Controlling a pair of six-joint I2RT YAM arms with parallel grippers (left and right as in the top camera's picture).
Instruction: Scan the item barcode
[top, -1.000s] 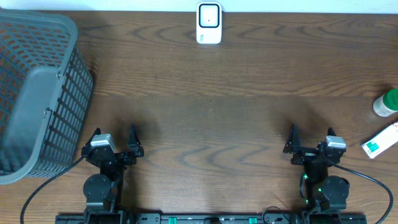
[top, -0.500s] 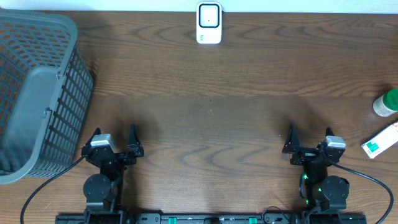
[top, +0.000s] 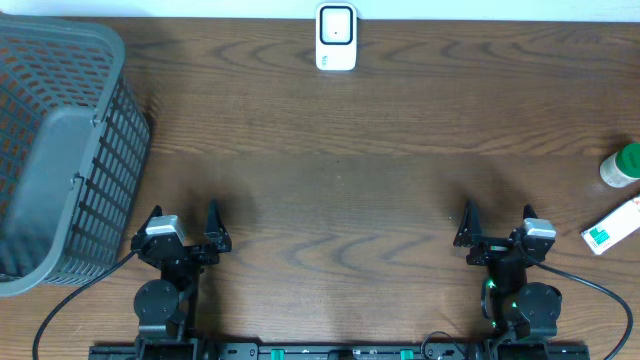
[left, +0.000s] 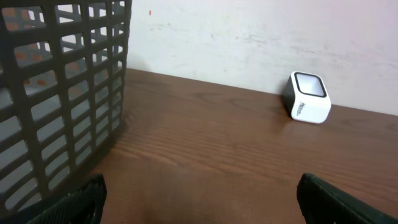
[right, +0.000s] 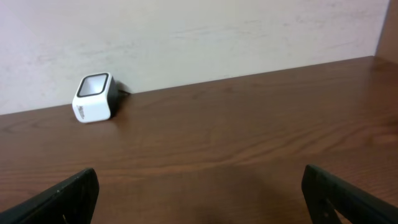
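Nothing has moved since a second ago; both arms sit in the same spots at the near edge of the brown wooden table (top: 340, 140). The left gripper (top: 183, 212) is wide open with nothing in it. The right gripper (top: 499, 212) is wide open too, and it holds nothing. Both point toward the far side of the table.

The small white box scanner with a dark window (top: 336, 37) stands at the far edge, in the middle, by the pale wall. The left wrist camera sees it far off to the right (left: 308, 98), and the right wrist camera sees it far off to the left (right: 94, 98).

The flat white box with a green mark (top: 612, 226) lies at the right edge of the table, near the right gripper but not touching it. A white bottle with a green cap (top: 622, 165) is just behind it. Both are well apart from the scanner.

A big grey plastic basket with a grid wall (top: 60, 150) sits on the far left.
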